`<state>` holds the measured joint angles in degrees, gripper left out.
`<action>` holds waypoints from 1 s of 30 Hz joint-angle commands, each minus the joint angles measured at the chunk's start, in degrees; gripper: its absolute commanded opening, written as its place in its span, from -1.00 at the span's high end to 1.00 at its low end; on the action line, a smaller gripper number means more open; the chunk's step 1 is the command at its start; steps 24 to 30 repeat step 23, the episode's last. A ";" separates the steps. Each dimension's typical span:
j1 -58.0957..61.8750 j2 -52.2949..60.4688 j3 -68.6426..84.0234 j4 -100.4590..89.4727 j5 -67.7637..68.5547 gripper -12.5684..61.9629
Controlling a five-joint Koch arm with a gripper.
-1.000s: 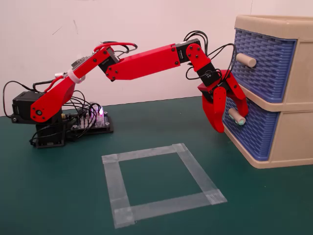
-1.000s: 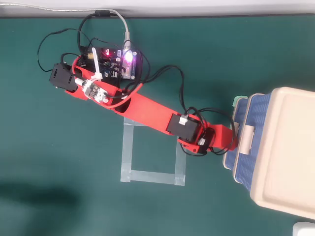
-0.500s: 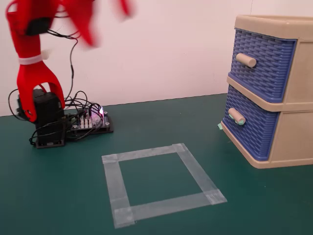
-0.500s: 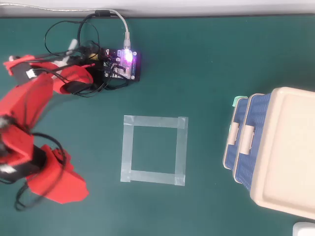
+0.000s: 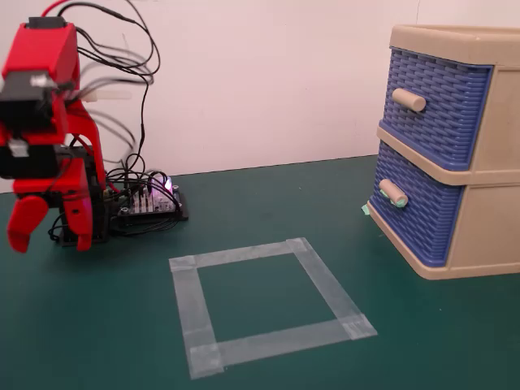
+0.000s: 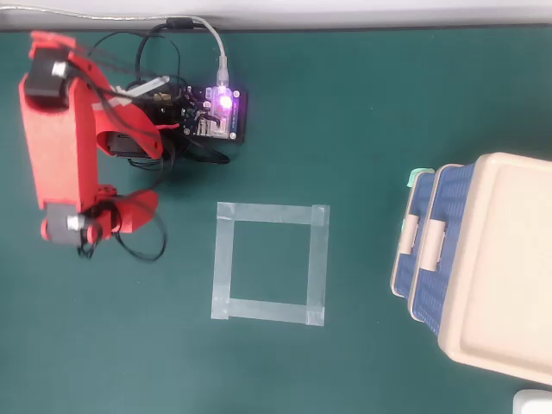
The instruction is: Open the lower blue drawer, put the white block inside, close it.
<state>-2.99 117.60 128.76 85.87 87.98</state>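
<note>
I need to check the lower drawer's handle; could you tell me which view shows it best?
The fixed view: the lower blue drawer's handle shows from the side, with its pale green ends, standing off the woven front. The overhead view shows only its top as a beige bar.

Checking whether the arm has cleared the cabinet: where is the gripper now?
The gripper hangs at the far left of the fixed view, beside the arm's base, across the tape square from the cabinet.

A dark green table carries a beige cabinet at the fixed view's right. A square outline of clear tape lies mid-table. A circuit board sits beside the red arm's base.
</note>
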 commanded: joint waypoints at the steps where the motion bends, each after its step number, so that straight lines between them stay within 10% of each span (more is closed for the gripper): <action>1: -0.18 10.81 5.19 0.35 0.35 -0.26; 30: 0.09 17.14 14.06 9.23 -0.18 -0.27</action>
